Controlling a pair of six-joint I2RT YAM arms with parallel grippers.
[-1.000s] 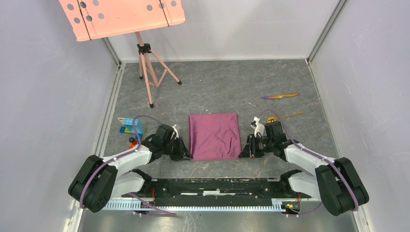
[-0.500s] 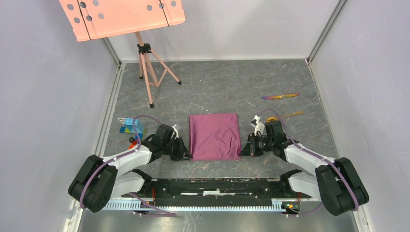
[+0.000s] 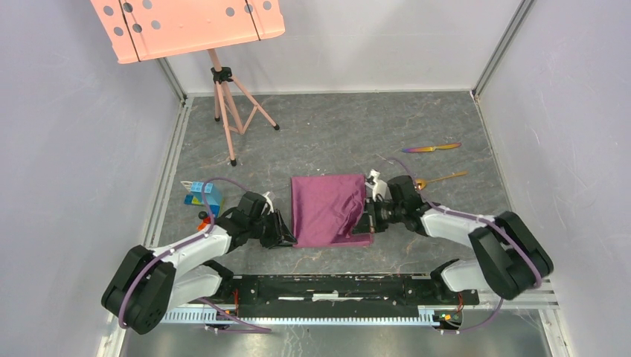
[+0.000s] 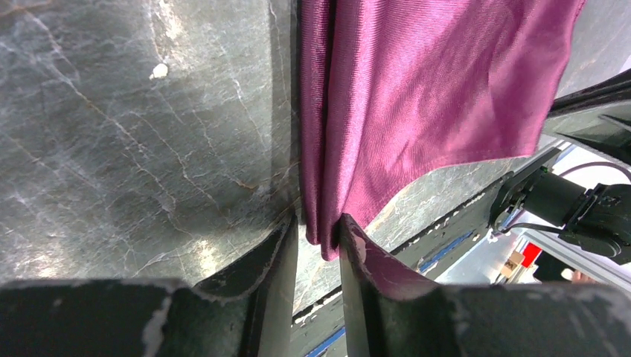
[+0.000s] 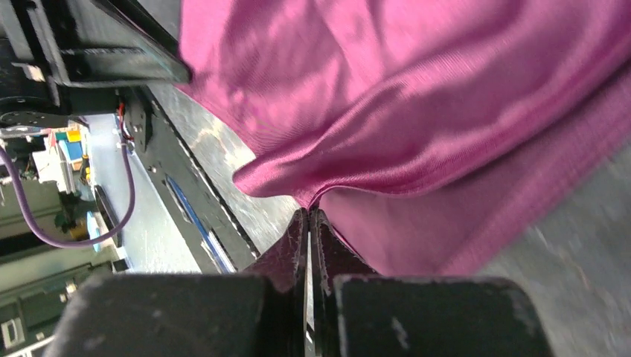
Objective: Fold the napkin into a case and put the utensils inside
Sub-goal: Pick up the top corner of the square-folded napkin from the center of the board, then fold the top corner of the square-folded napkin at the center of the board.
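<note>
Plum napkin (image 5: 417, 89): right tool (image 5: 308, 212) pinches edge, left tool (image 4: 317, 224) loosely straddles corner.

No readable text, label, brand, number or sign in any view. Surface of small blue-and-orange blocky object (image 3: 202, 195) too small to make out any print.
</note>
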